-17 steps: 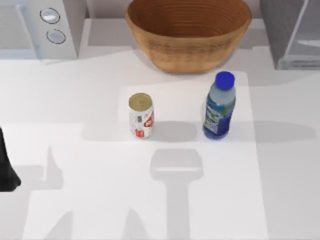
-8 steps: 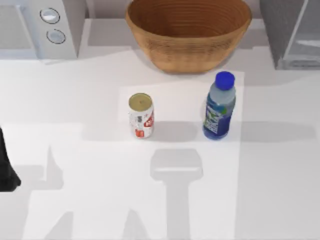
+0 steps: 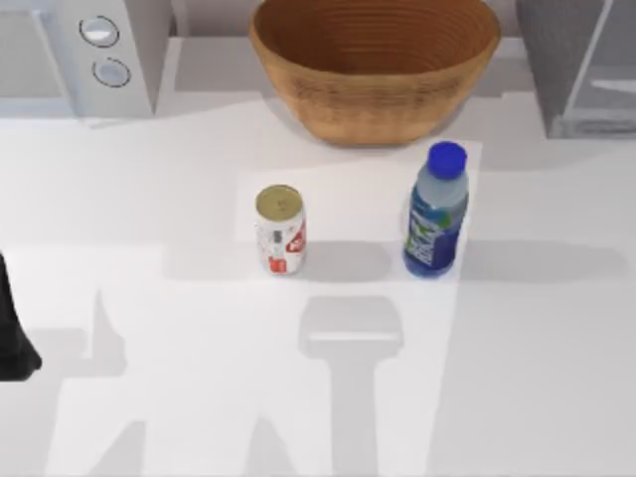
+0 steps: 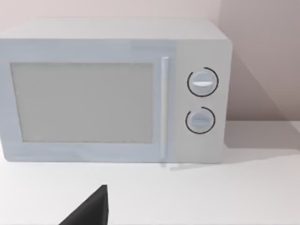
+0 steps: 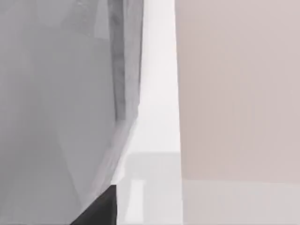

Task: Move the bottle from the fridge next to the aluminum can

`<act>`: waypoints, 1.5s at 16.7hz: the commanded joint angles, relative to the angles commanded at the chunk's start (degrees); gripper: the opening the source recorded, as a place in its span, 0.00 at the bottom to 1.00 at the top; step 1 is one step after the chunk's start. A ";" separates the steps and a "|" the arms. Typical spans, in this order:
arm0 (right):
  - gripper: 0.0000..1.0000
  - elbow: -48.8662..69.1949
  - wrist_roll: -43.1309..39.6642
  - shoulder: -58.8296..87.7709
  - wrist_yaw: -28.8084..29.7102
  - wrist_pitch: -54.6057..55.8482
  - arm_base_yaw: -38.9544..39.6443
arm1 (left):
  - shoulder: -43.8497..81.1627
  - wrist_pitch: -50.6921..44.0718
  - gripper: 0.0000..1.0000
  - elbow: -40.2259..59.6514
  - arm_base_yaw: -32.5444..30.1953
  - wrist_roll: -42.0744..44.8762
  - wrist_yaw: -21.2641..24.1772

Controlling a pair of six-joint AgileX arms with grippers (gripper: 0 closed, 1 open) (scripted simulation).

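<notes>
On the tabletop (image 3: pixel 556 397), the aluminum can (image 3: pixel 280 230) stands left of the bottle (image 3: pixel 435 211); basket (image 3: pixel 374 62) behind, fridge (image 3: pixel 576 65) apparently far right.

1. The aluminum can (image 3: pixel 280 231), at 9 o'clock from the bottle (image 3: pixel 435 211), carries red markings; no characters are legible.
2. The bottle carries a blue-green label; no text is legible.
3. The white appliance (image 4: pixel 112 91) has two unmarked knobs.

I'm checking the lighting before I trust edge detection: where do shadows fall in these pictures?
Top view: the bottle and aluminum can each cast a soft shadow toward the table's right side. Left wrist view: the white appliance shades the wall beside its knobs.
</notes>
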 joint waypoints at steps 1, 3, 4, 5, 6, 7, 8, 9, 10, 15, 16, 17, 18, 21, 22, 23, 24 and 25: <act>1.00 -0.87 1.99 -0.65 2.37 1.40 2.31 | 0.00 0.00 1.00 0.00 0.00 0.00 0.00; 1.00 -3.18 6.56 -1.71 7.72 3.58 8.01 | 0.00 0.00 1.00 0.00 0.00 0.00 0.00; 1.00 -4.66 8.84 -2.11 10.27 4.48 11.31 | 0.00 0.00 1.00 0.00 0.00 0.00 0.00; 1.00 -6.12 11.13 -2.45 12.71 5.16 15.12 | 0.00 0.00 1.00 0.00 0.00 0.00 0.00; 1.00 -7.42 13.48 -2.70 15.27 5.75 19.54 | 0.00 0.00 1.00 0.00 0.00 0.00 0.00; 1.00 -8.52 15.90 -2.96 18.16 6.47 24.45 | 0.00 0.00 1.00 0.00 0.00 0.00 0.00; 1.00 -9.32 18.37 -3.55 21.33 7.61 29.31 | 0.00 0.00 1.00 0.00 0.00 0.00 0.00; 1.00 -9.89 21.04 -4.58 24.64 9.24 33.72 | 0.00 0.00 1.00 0.00 0.00 0.00 0.00; 1.00 -10.38 23.85 -5.91 27.85 11.21 37.56 | 0.00 0.00 1.00 0.00 0.00 0.00 0.00; 1.00 -16.32 32.89 -9.91 37.15 17.10 48.34 | 0.00 0.00 1.00 0.00 0.00 0.00 0.00; 1.00 -16.65 33.18 -9.90 37.44 17.16 48.67 | 0.00 0.00 1.00 0.00 0.00 0.00 0.00; 1.00 -16.65 33.18 -9.90 37.44 17.16 48.67 | 0.00 0.00 1.00 0.00 0.00 0.00 0.00; 1.00 -16.65 33.18 -9.90 37.44 17.16 48.67 | 0.00 0.00 1.00 0.00 0.00 0.00 0.00; 1.00 -16.69 32.93 -9.55 37.71 16.98 47.78 | 0.00 0.00 1.00 0.00 0.00 0.00 0.00; 1.00 -15.94 32.99 -8.97 37.70 16.91 47.77 | 0.00 0.00 1.00 0.00 0.00 0.00 0.00; 1.00 -14.60 33.07 -7.95 37.68 16.74 47.77 | 0.00 0.00 1.00 0.00 0.00 0.00 0.00; 1.00 -12.79 33.16 -6.53 37.64 16.46 47.78 | 0.00 0.00 1.00 0.00 0.00 0.00 0.00; 1.00 -10.62 33.24 -4.81 37.62 16.08 47.80 | 0.00 0.00 1.00 0.00 0.00 0.00 0.00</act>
